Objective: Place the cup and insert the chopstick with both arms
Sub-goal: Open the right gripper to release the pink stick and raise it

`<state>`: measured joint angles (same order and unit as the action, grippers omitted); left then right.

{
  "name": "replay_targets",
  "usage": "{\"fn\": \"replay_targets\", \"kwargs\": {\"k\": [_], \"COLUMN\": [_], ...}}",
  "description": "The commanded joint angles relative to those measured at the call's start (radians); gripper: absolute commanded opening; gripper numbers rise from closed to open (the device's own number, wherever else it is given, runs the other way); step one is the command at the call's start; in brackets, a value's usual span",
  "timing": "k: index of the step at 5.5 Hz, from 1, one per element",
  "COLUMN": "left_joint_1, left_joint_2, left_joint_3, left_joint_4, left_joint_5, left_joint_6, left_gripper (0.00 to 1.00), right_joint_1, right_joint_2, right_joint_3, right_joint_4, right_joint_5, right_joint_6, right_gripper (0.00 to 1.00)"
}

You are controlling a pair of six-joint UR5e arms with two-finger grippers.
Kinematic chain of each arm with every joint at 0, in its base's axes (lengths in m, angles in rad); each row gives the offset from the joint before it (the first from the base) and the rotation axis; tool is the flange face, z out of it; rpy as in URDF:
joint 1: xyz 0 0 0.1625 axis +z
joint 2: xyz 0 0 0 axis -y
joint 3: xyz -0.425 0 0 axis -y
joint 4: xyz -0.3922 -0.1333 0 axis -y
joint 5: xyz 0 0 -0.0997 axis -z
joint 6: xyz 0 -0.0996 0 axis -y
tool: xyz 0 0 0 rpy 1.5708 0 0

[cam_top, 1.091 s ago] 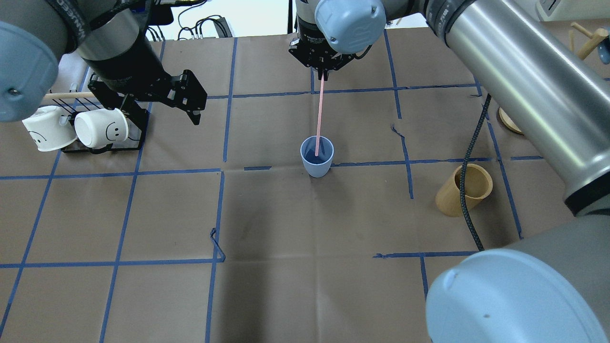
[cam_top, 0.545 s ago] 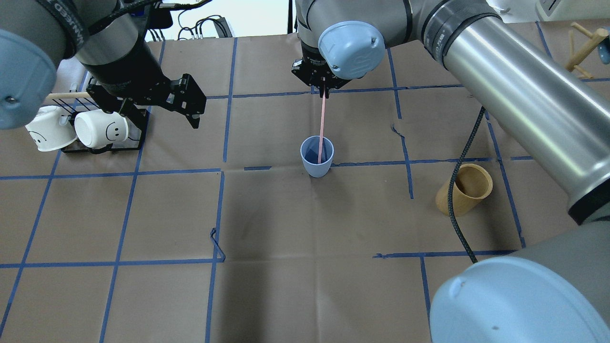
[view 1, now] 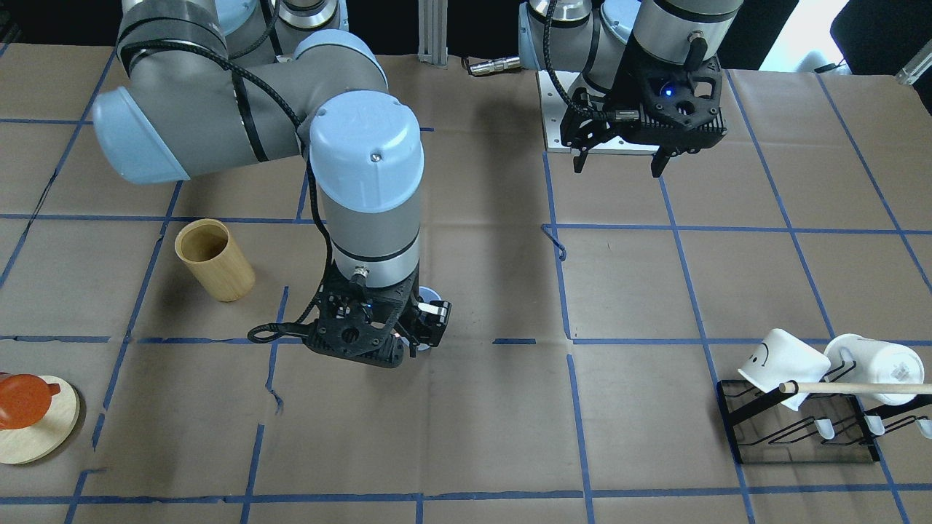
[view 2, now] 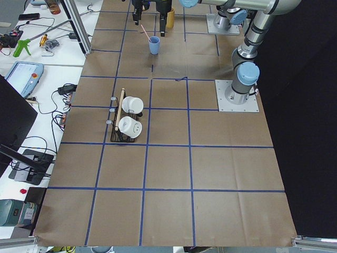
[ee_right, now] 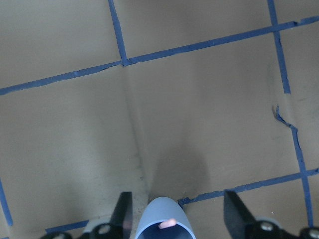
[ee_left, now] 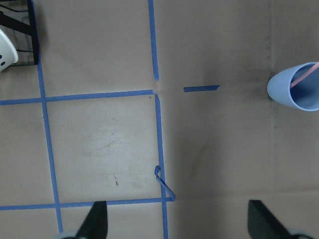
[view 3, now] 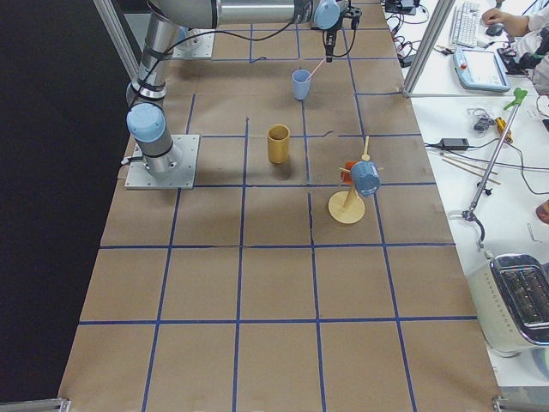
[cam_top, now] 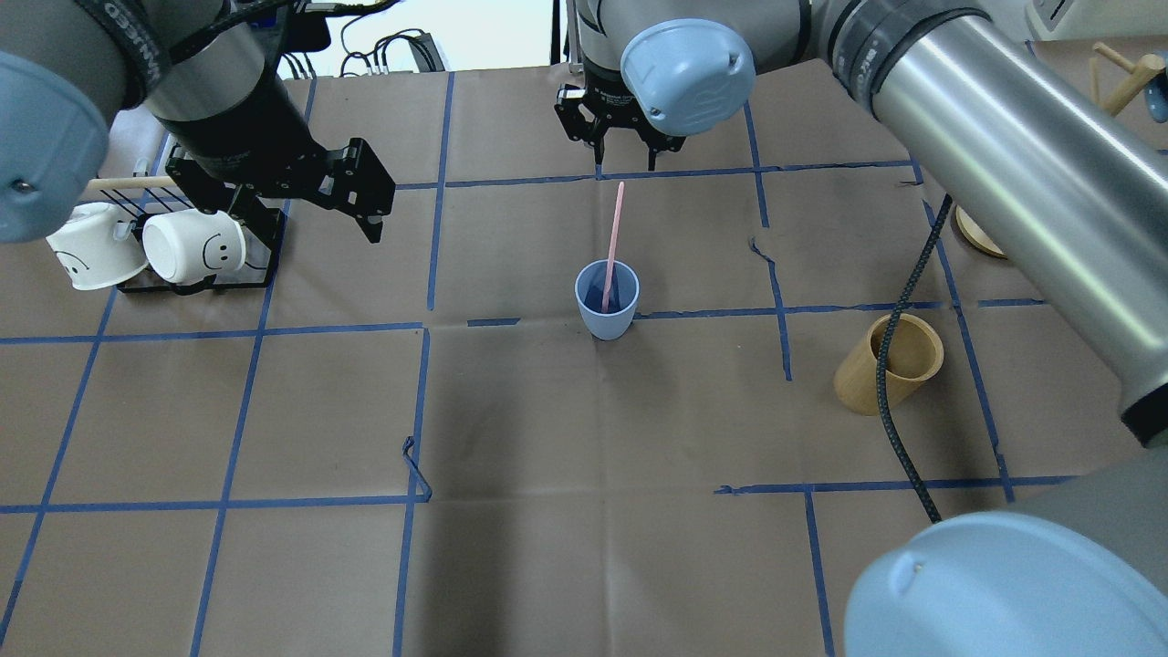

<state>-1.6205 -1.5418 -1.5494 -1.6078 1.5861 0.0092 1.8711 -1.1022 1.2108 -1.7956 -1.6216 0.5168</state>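
The light-blue cup [cam_top: 607, 310] stands upright near the table's middle. One pale-pink chopstick [cam_top: 614, 233] stands in it and leans on the rim toward the far side. My right gripper [cam_top: 625, 155] is open and empty, just above and beyond the stick's top end. In the right wrist view the cup [ee_right: 162, 226] and the stick's tip [ee_right: 169, 224] lie between the spread fingers [ee_right: 122, 211]. My left gripper [cam_top: 306, 214] is open and empty, off to the left near the mug rack. The left wrist view shows the cup [ee_left: 294, 92] at its right edge.
A black rack [cam_top: 196, 278] with two white mugs [cam_top: 193, 246] and a wooden dowel [cam_top: 128, 182] sits at the left. A tan wooden cylinder [cam_top: 890, 365] stands at the right, crossed by a black cable [cam_top: 899, 401]. A mug tree [view 3: 352, 189] stands further right.
My right gripper has opened and let go of the chopstick, but has hardly moved. The stick now rests in the cup on its own. The left arm has barely moved.
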Motion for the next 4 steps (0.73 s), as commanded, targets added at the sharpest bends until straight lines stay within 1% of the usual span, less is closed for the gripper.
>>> {"fn": "replay_targets", "kwargs": {"k": [1,2,3,4], "left_joint_1": [0.002,0.002,0.002,0.001], "left_joint_2": [-0.001,0.002,0.0,0.003], "left_joint_3": [0.005,0.003,0.005,0.002], "left_joint_4": [-0.001,-0.003,-0.003,-0.004], "left_joint_5": [0.0,0.0,0.0,0.0], "left_joint_6": [-0.002,-0.002,-0.002,0.0], "left_gripper": [0.99,0.99,0.99,0.99], "right_joint_1": [-0.061,-0.137,-0.223,-0.272], "right_joint_2": [-0.109,-0.178,-0.215,-0.266], "right_joint_3": [0.001,0.007,0.006,0.013], "right_joint_4": [0.089,0.27,0.444,0.516], "right_joint_5": [-0.004,-0.003,0.002,0.002], "right_joint_6": [-0.124,-0.147,-0.249,-0.37], "right_gripper": [1.0,1.0,1.0,1.0]}}
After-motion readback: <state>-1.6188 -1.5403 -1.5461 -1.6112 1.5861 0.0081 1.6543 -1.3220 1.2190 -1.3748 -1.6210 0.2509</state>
